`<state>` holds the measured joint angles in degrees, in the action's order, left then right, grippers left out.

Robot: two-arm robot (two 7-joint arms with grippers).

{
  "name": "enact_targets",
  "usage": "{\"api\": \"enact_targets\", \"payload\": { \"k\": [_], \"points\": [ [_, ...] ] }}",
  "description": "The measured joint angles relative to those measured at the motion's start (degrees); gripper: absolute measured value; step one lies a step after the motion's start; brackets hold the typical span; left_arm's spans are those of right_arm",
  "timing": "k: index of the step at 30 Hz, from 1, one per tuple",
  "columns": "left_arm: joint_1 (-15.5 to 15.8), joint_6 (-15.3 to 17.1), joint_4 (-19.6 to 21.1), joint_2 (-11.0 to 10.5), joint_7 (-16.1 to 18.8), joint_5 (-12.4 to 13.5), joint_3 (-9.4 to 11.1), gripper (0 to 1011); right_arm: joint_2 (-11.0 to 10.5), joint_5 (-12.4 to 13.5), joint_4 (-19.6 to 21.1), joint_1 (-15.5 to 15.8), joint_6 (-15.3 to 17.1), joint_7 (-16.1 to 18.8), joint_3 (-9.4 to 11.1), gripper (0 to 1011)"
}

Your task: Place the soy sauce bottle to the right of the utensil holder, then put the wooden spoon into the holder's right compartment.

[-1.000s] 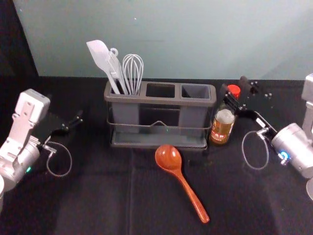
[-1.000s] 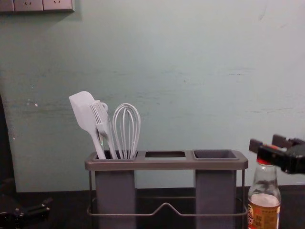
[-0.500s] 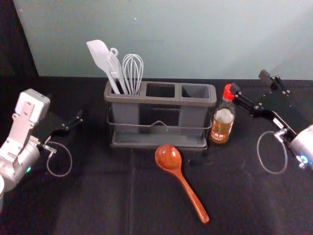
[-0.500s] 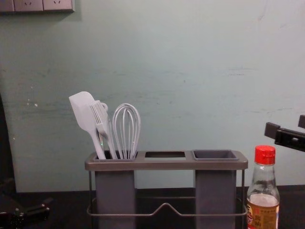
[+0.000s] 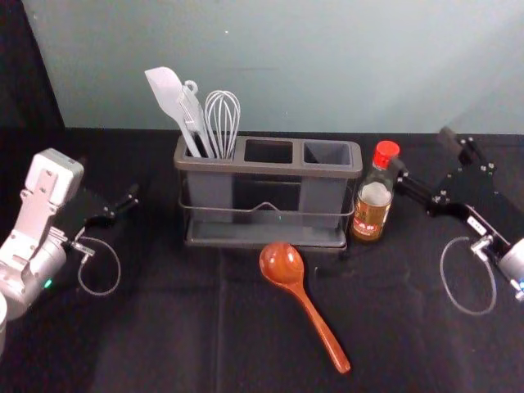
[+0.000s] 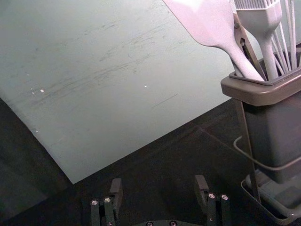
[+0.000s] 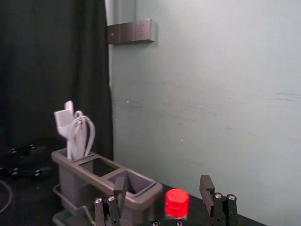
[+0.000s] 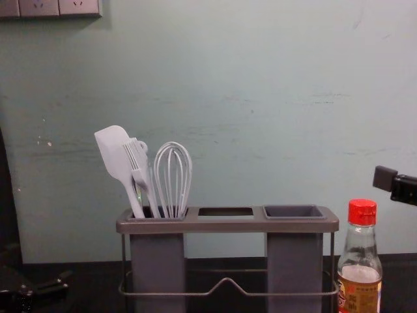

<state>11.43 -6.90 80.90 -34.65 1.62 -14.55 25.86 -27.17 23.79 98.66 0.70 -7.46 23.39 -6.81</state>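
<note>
- Soy sauce bottle (image 5: 372,210): upright on the dark cloth (image 5: 155,336), just beside the right end of the utensil holder (image 5: 268,165). Red cap (image 5: 386,152) on, brown and gold label facing the robot, amber sauce inside.
- Right gripper (image 5: 422,153): on the right, beyond the bottle's right side. Jaws wide, nothing between them. Chest view has a fingertip above and to the right of the cap, with a gap between.
- Wooden spoon (image 5: 282,264): lies on the cloth in front of the holder. Bowl end near the holder's front edge, handle slanting back toward the robot and to the right. Reddish brown, glossy.
- Holder's right compartment (image 5: 327,152): grey insert set in the frame, bottle just outside it.
- Left compartment: white spatula (image 5: 166,92), brush (image 5: 194,117) and whisk (image 5: 223,123), heads up; the spatula leans left.
- Left gripper (image 5: 108,179): parked at the left, well apart from the spoon, its jaws wide too, nothing held.
- Pale green wall (image 5: 327,65) behind; socket panel (image 8: 58,7) high on the left in chest view.
</note>
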Motion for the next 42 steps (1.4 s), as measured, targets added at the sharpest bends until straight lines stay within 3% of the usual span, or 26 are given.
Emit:
{"api": "enact_targets", "payload": {
  "k": [7, 13, 25, 30, 42],
  "points": [
    [0.00, 0.00, 0.00, 0.00, 0.00, 0.00, 0.00, 1005, -1.63, -0.85, 3.08, 2.27, 1.90, 0.94, -1.73, 1004],
    [0.00, 0.00, 0.00, 0.00, 0.00, 0.00, 0.00, 1005, -2.39, -1.79, 3.70, 3.13, 3.65, 1.92, -4.94, 1004],
    [0.00, 0.00, 0.00, 0.00, 0.00, 0.00, 0.00, 1005, -1.07, -4.58, -1.78, 0.93, 7.06, 2.27, -12.05, 1004],
    [0.00, 0.00, 0.00, 0.00, 0.00, 0.00, 0.00, 1005, -0.40, -4.73, -3.28, 0.45, 6.66, 2.33, -13.01, 1004],
    [0.00, 0.00, 0.00, 0.00, 0.00, 0.00, 0.00, 1005, -0.53, -4.72, -2.96, 0.53, 6.67, 2.34, -12.76, 1004]
  ]
}}
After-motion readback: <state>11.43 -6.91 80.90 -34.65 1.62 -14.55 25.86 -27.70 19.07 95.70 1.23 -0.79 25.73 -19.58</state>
